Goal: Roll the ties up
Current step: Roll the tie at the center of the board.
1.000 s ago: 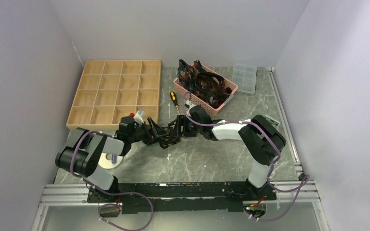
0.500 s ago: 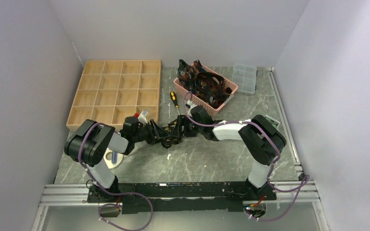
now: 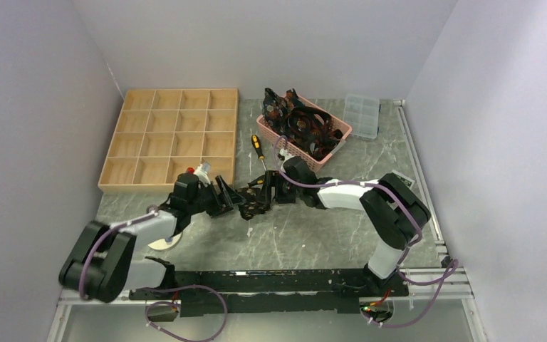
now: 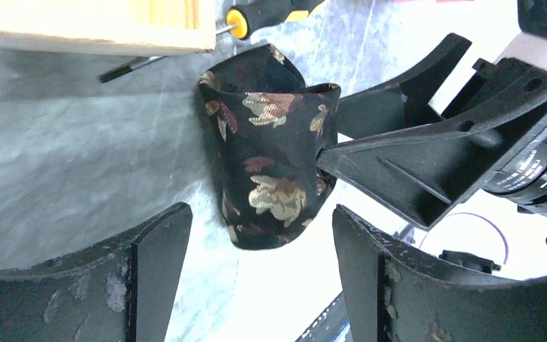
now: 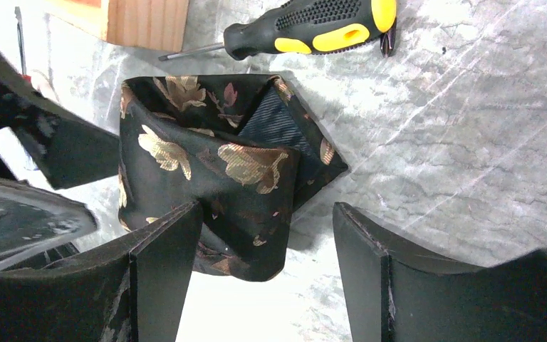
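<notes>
The folded tie (image 5: pixel 214 171) lies on the desk (image 3: pixel 313 228) at mid-width, just in front of the near right corner of the wooden tray (image 3: pixel 135 187) and just beside the tip end of the screwdriver (image 5: pixel 313 28). The tie is black with tan-gold and reddish leaf motifs and is gathered into a short, loose bundle with several layers overlapping; a striped inner face shows at one fold. The left arm (image 3: pixel 149 224) and the right arm (image 3: pixel 342 192) meet over the bundle from opposite sides. The left jaws are spread wide, with the bundle ahead of the gap and touching neither finger in the left wrist view. The right jaws are also spread wide: one finger lies against the edge of the bundle, the other stands apart from it over bare desk. In the left wrist view, the tip of one right finger presses against the side of the bundle. Neither pair of jaws is closed on the fabric. The remaining ties (image 3: pixel 303 125) lie heaped in the pink basket (image 3: pixel 332 148) toward the far side of the desk, beyond the screwdriver.
</notes>
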